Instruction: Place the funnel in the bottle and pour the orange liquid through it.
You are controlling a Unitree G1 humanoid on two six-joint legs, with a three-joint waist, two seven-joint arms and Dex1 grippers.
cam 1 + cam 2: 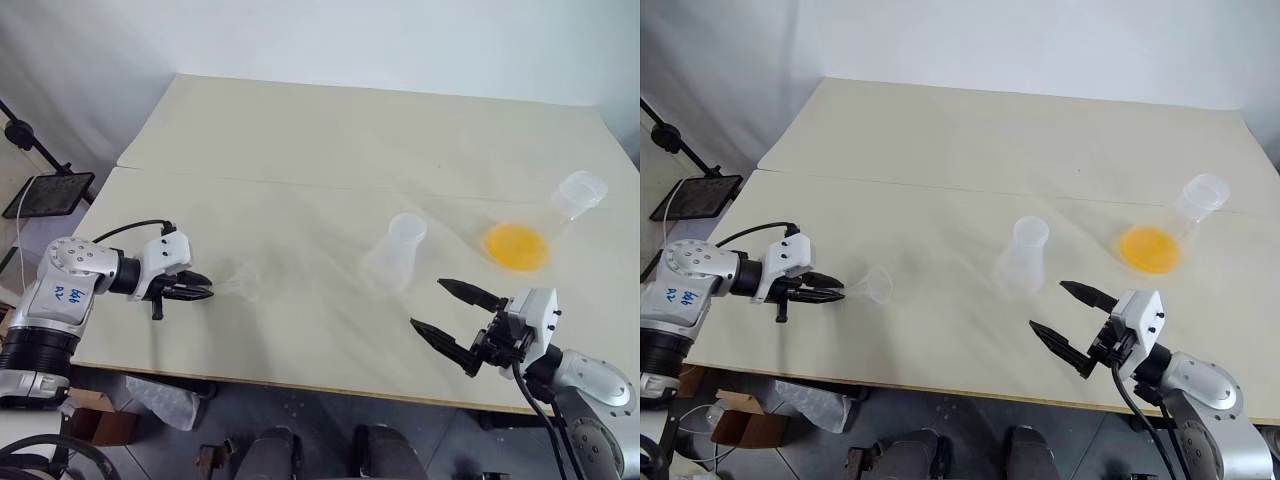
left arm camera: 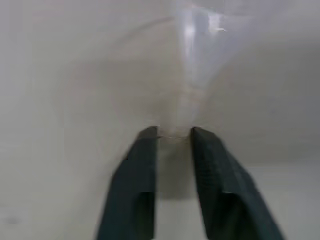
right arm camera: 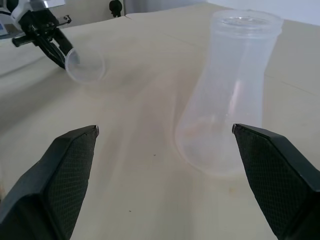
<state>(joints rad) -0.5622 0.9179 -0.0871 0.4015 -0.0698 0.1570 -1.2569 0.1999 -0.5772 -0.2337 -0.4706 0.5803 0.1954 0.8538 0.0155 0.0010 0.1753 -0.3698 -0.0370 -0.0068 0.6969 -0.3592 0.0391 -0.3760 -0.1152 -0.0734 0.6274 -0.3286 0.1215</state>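
Funnel (image 1: 876,284) is clear plastic, nearly see-through, a faint cone with a thin stem. I've got it held by the stem in my left pincer (image 1: 830,294); in the left wrist view the two fingers (image 2: 135,180) sit either side of the stem with the cone flaring out beyond the tips. Long axis lies roughly level, wide mouth pointing toward 3 o'clock in the head views, stem back toward 9 o'clock into the pincer. It sits at the left side of the table (image 1: 300,140), near the front edge; can't tell if the cone rim touches the surface.

Bottle (image 1: 397,253) is milky frosted, conical, short wide neck, standing upright mid-table, well apart from the funnel at its 3 o'clock.

Orange liquid (image 1: 516,246) shows as a bright round patch in the base of the clearer flask (image 1: 574,198), at 3 o'clock of the bottle near the right edge.

Right pincer (image 1: 458,318) is released, fingers spread wide, grasping nothing, just at 5 o'clock of the bottle, pointing toward it.
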